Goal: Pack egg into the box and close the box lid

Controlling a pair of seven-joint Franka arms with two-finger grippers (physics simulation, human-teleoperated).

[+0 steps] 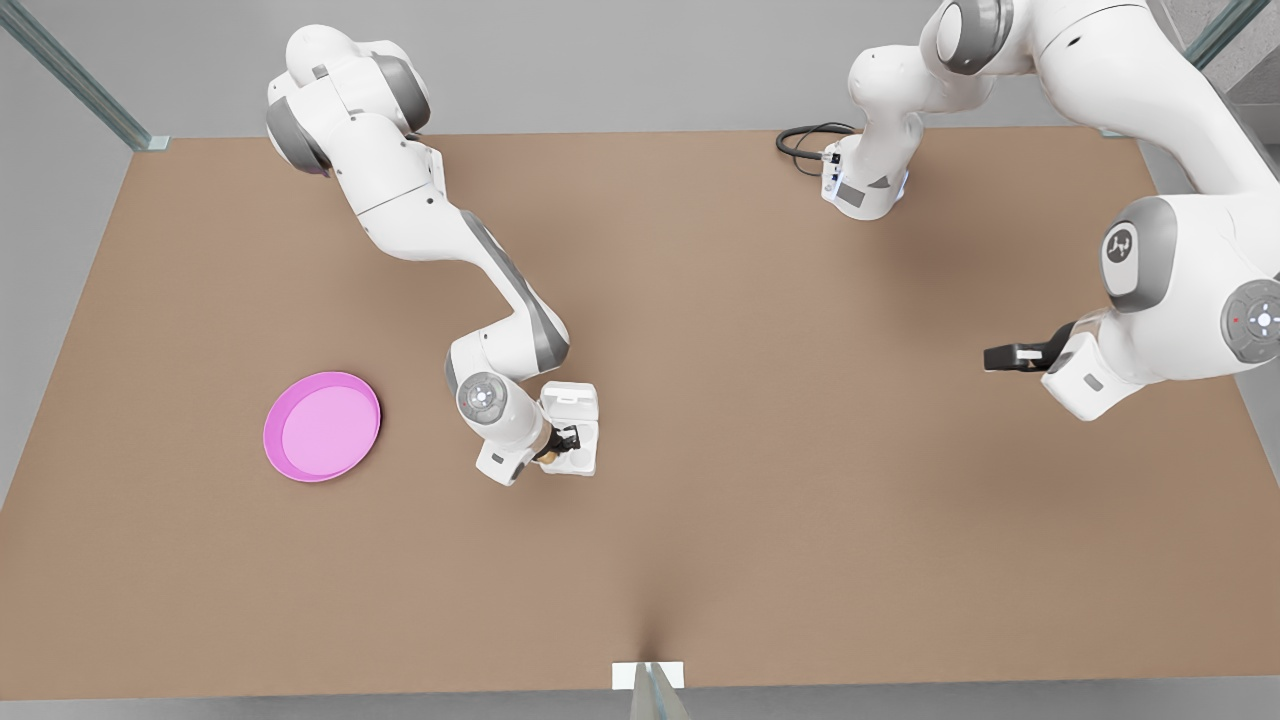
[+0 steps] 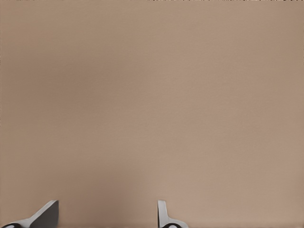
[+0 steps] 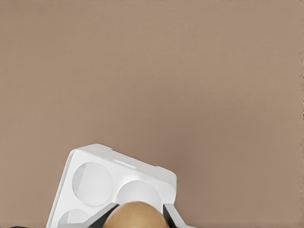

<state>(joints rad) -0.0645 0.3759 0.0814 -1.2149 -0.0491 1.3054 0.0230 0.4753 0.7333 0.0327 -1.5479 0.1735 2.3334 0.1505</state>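
Egg point(image 3: 137, 214) sits clamped between the right gripper point(image 3: 137, 216) fingers, directly over the box point(image 3: 95, 183), whose round cups lie open below it. In the front view, this right gripper point(image 1: 562, 440) hangs above the box point(image 1: 583, 455) near the middle of the tabletop point(image 1: 760, 520), with the box lid point(image 1: 570, 401) folded back flat on the far side of the cups. Two cups seen in the right wrist view are bare. The left gripper point(image 1: 1005, 357) waits well apart on the front view's right, over bare tabletop; its fingers point(image 2: 46, 214) stand apart with nothing between them. A pink plate point(image 1: 321, 426) lies on the front view's left, well clear of the box.
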